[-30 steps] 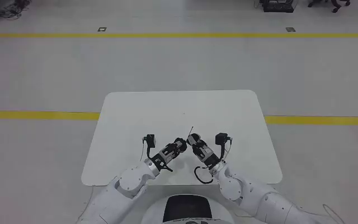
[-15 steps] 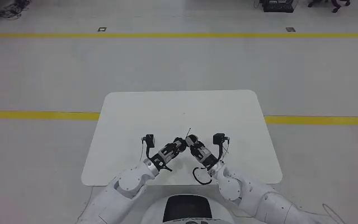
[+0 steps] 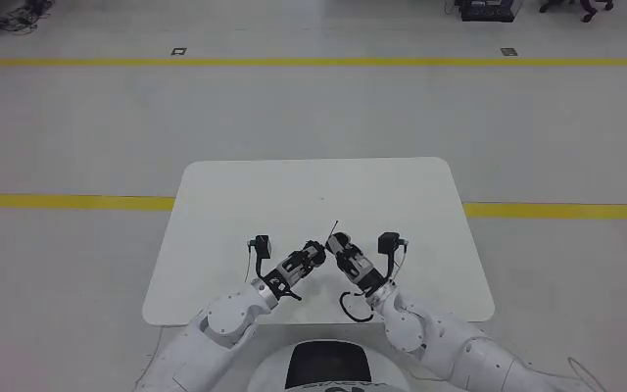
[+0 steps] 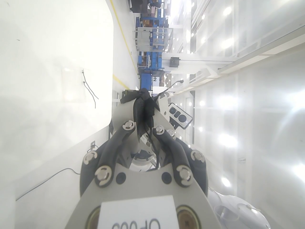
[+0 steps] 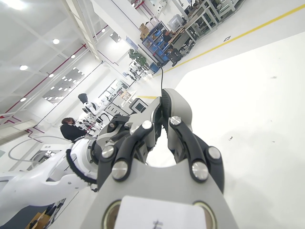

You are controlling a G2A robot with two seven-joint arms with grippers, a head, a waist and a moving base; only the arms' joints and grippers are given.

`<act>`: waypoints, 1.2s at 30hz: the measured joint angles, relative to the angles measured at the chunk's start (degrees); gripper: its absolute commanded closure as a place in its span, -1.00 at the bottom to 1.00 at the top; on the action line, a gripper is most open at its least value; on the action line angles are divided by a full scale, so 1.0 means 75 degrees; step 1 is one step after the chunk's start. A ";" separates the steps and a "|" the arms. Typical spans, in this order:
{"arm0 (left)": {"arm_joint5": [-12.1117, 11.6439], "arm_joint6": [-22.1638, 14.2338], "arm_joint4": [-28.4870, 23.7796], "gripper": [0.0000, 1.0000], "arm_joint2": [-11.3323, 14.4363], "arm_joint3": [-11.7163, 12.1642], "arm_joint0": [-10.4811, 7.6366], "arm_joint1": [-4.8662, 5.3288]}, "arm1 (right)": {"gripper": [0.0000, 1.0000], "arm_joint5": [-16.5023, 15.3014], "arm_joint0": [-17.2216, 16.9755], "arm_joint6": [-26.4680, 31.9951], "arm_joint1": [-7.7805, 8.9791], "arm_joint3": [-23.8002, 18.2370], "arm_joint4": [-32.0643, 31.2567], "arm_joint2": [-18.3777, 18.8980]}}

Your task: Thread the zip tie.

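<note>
Because threading likely needs tail and head aligned, the right gripper [image 5: 162,106] clamps the zip tie [image 5: 162,79] above the table [image 3: 392,196], near half, tip to tip with the clenched left gripper [image 4: 143,103], whose contents are hidden.

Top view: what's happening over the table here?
Both arms are held over the near part of the table, hands tip to tip. The right hand is shut on a thin black zip tie whose end sticks out past its tip. The left hand is closed too; what it grips is unclear.
</note>
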 measured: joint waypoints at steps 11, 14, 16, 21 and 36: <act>0.0031 -0.0020 -0.0001 1.00 0.0009 0.0025 -0.0015 -0.0010 | 1.00 0.0000 -0.0031 -0.0182 0.0101 -0.0135 -0.0148 -0.0028; 0.0043 -0.0027 0.0005 1.00 0.0023 0.0032 -0.0023 -0.0015 | 1.00 0.0000 -0.0026 -0.0198 0.0127 -0.0168 -0.0149 -0.0043; 0.0047 -0.0030 0.0006 1.00 0.0031 0.0038 -0.0029 -0.0019 | 1.00 0.0000 -0.0018 -0.0194 0.0142 -0.0181 -0.0136 -0.0058; 0.0039 -0.0012 0.0004 1.00 0.0032 0.0040 -0.0037 -0.0025 | 0.38 0.0000 0.0002 -0.0162 0.0168 -0.0157 -0.0060 -0.0087; 0.0010 0.0050 -0.0021 1.00 -0.0003 0.0014 -0.0043 -0.0038 | -1.00 0.0000 -0.0016 -0.0297 0.0273 -0.0036 -0.0163 0.0000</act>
